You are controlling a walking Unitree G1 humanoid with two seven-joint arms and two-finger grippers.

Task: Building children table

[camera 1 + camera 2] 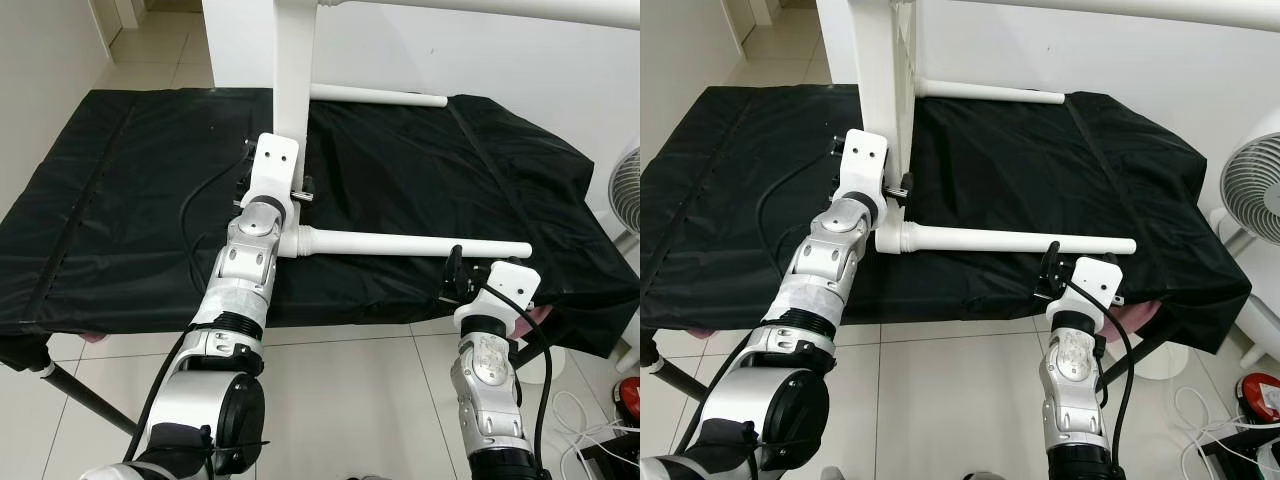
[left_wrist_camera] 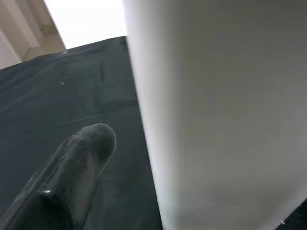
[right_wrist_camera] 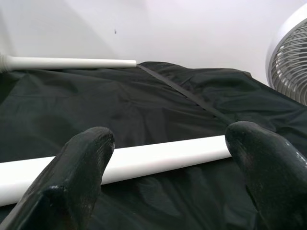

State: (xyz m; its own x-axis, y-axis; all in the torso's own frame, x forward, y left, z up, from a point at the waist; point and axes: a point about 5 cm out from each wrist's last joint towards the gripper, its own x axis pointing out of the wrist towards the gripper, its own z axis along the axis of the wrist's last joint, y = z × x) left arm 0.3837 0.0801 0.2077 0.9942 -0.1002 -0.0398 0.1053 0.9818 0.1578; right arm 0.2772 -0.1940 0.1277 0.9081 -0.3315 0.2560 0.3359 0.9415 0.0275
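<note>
Nearest the robot, the right gripper hovers at the front edge of a work surface draped in a black cloth, its two black fingers spread well apart. Just beyond its fingertips lies the near table leg, a slim, smooth white round rod lying flat on the cloth. In the right wrist view this leg runs crosswise past both fingertips, with its free end near one of them; nothing sits between the fingers.

To the left of that gripper, the left gripper is raised against the white table frame. This is a flat, broad white panel standing on edge on the cloth. The near leg meets it through a thicker white collar just below the left gripper. In the left wrist view one black finger shows just beside the wide, plain white face of the frame; whether the fingers are clamped on the panel cannot be told.

Farther on, past the left gripper, a second white leg sticks out sideways from the frame, parallel to the near one. A white rail crosses at the top of the frame. Off to the right gripper's outer side stands a white fan on the tiled floor.
</note>
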